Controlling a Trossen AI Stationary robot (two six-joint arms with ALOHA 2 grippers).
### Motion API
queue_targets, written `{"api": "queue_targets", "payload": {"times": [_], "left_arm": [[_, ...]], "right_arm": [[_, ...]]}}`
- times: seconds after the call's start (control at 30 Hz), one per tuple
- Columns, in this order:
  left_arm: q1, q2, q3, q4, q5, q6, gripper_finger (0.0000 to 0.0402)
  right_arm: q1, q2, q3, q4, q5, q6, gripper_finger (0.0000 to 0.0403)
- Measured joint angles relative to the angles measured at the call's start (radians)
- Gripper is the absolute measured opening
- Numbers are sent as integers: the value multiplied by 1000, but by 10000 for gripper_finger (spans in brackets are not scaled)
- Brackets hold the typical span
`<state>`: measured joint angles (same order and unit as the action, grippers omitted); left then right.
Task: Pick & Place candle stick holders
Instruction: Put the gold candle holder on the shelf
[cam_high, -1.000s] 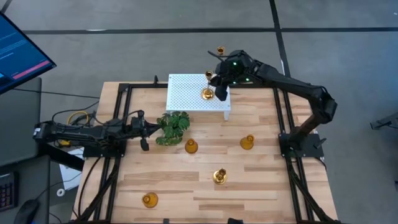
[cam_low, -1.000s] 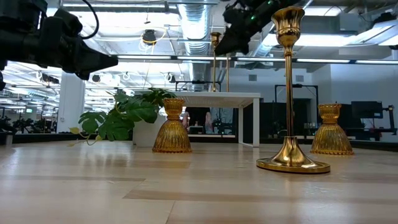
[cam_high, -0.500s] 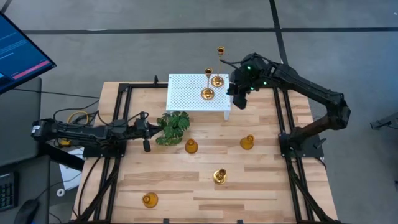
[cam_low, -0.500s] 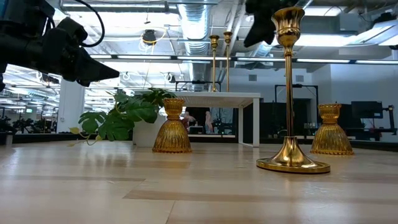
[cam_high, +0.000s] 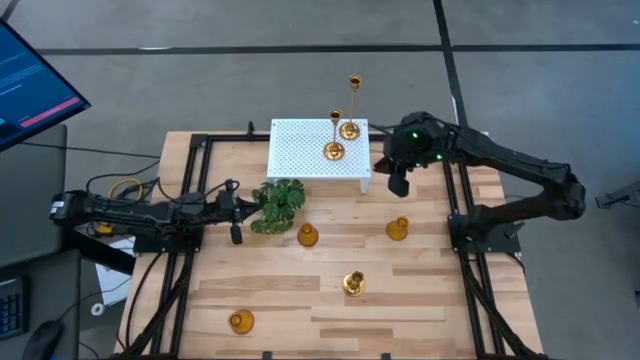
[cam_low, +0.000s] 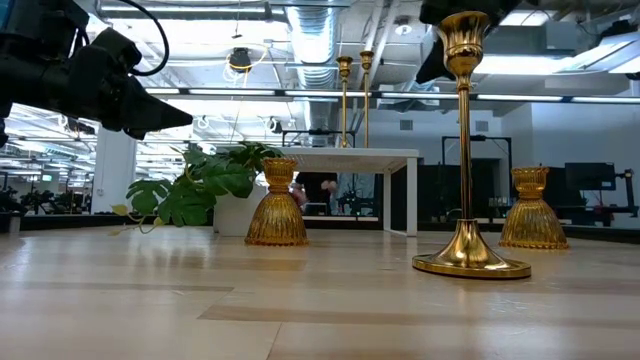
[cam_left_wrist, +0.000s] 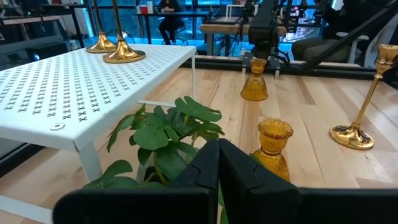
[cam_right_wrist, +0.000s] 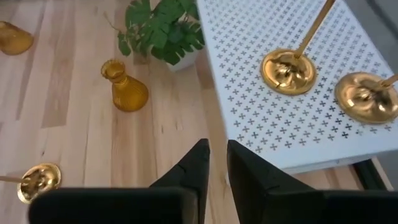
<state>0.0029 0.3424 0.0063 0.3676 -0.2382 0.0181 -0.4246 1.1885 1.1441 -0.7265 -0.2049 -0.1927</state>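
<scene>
Two tall candle stick holders stand on the white platform. Right gripper, beside it, is empty, jaws narrowly parted. Next: reach for a short holder on the table.

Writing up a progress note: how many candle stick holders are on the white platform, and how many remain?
Done: two tall holders stand on the white platform. In hand: nothing; the right pincer hangs empty just off the platform's edge, and the left pincer waits shut beside the plant. Left: four holders on the table, two short ones, a tall one, and one near the front edge.
</scene>
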Motion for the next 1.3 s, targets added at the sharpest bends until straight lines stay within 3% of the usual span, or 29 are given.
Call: {"api": "queue_targets", "payload": {"times": [0.67, 1.03, 1.3], "left_arm": [[0, 0, 0, 8, 0, 0, 6], [0, 0, 0, 9, 0, 0, 6], [0, 0, 0, 9, 0, 0, 6]], "right_arm": [[124, -242, -410, 414, -3, 25, 1], [125, -353, -624, 735, 0, -15, 1], [106, -364, -735, 909, 4, -27, 1]]}}
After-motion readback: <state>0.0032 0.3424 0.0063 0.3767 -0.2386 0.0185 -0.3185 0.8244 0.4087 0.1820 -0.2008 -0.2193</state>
